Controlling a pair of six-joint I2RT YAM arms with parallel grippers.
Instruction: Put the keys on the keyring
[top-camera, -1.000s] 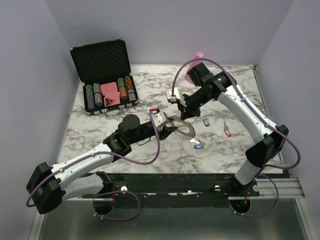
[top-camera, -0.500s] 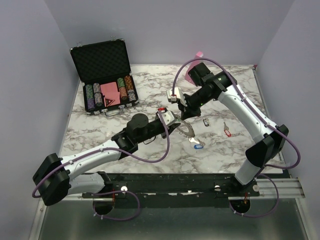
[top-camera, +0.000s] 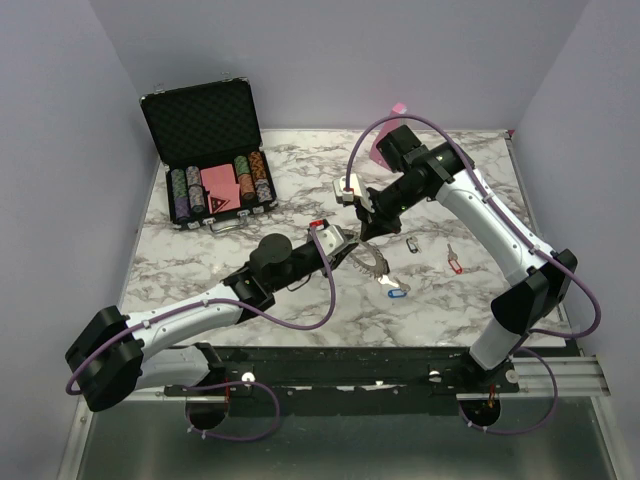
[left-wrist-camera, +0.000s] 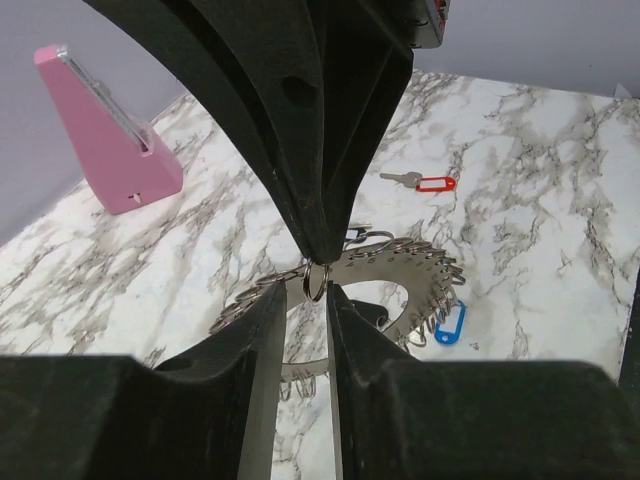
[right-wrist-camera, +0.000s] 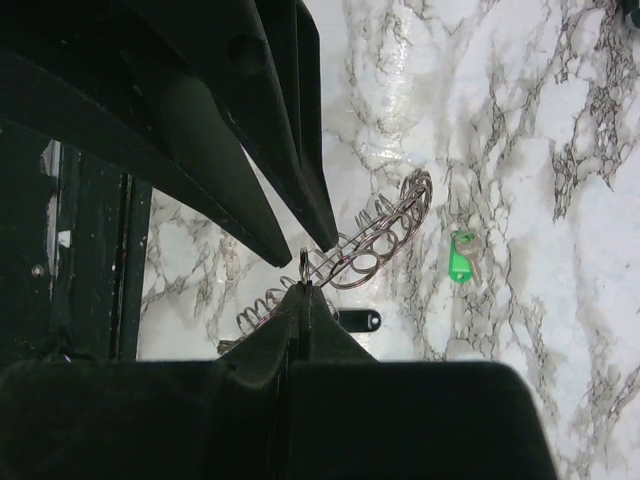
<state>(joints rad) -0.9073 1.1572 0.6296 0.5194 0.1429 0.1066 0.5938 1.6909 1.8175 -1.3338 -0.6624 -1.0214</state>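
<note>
Two tools at the keyring (left-wrist-camera: 395, 265), right tool (right-wrist-camera: 303, 288) pinching its rim, left tool (left-wrist-camera: 307, 300) narrow, grip we cannot tell.

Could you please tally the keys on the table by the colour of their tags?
Black key: 1
Blue key: 1
Red key: 1
Green key: 1
Total: 4

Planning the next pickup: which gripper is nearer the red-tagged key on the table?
Right. The right gripper pinches the keyring at its edge nearer the red-tagged key. The left gripper is at almost the same spot, slightly farther from the key.
</note>
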